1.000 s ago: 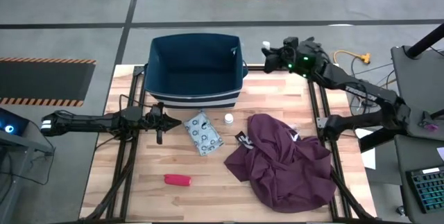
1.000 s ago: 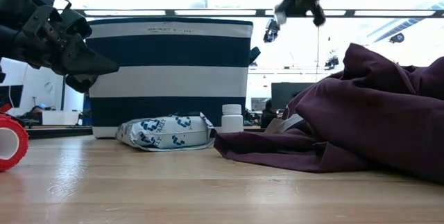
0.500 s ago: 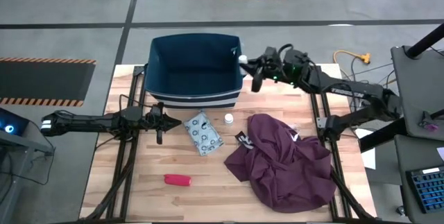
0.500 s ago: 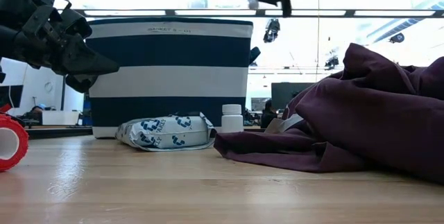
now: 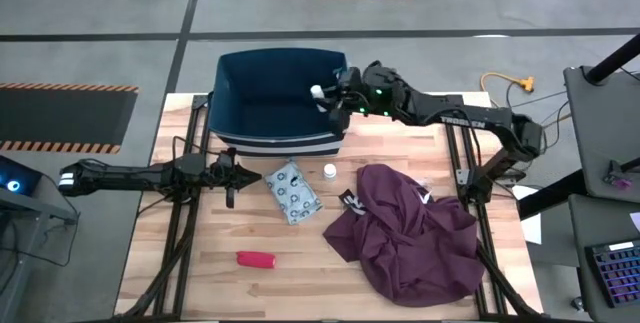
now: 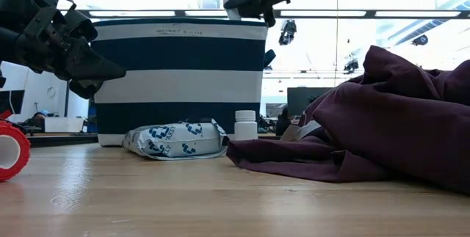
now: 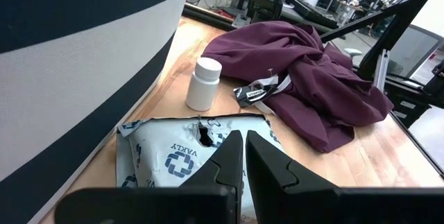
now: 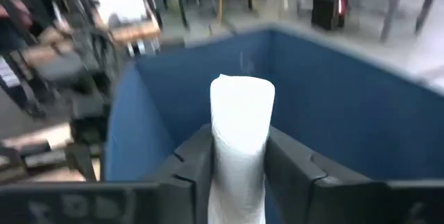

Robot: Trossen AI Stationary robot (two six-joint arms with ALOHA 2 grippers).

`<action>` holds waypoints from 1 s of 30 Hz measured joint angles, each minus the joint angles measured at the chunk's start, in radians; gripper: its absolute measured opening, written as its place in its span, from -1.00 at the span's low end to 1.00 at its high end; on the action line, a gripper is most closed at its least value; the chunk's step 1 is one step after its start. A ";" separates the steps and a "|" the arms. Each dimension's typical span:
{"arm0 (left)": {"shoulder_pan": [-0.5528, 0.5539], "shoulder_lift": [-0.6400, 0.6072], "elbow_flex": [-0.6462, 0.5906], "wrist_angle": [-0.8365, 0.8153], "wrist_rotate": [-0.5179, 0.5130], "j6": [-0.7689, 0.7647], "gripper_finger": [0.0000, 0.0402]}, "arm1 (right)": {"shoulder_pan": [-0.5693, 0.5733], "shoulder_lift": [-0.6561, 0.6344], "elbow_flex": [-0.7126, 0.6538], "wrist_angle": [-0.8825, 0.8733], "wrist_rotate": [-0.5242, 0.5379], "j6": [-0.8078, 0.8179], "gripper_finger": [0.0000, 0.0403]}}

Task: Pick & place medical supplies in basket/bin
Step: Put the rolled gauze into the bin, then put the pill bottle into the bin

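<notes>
The dark-blue bin (image 5: 280, 98) with a white stripe stands at the table's far side. My right gripper (image 5: 325, 98) is above the bin's right part, opening around a white cylinder (image 8: 241, 130). A second white cylinder (image 5: 329, 172) stands upright on the table in front of the bin. The pale-blue packet (image 5: 292, 191) lies flat beside it. The red oblong piece (image 5: 255, 259) lies near the front edge. My left gripper (image 5: 230, 178) is shut and empty just left of the packet, above the table. My right gripper has the white cylinder's lower sides (image 8: 236, 165) between its two fingers (image 8: 191, 161); the cylinder's free end (image 8: 243, 89) sticks out past the fingertips. The fingers come from the table's right, about level. The cylinder is lifted clear, over the bin's open inside.
A big maroon cloth (image 5: 410, 228) is heaped on the table's right half, a small black-and-white tag (image 5: 350, 201) at its left edge. Bare wood lies between the packet and the red piece and along the front left.
My right gripper has gone toward the table's left, from beyond the bin's right wall to over the bin's inside, carrying the white cylinder. It has begun to open around it.
</notes>
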 joint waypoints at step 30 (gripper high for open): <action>0.000 0.006 0.000 0.000 0.000 0.000 -0.99 | 0.283 -0.017 0.238 -0.641 -0.121 -0.353 0.31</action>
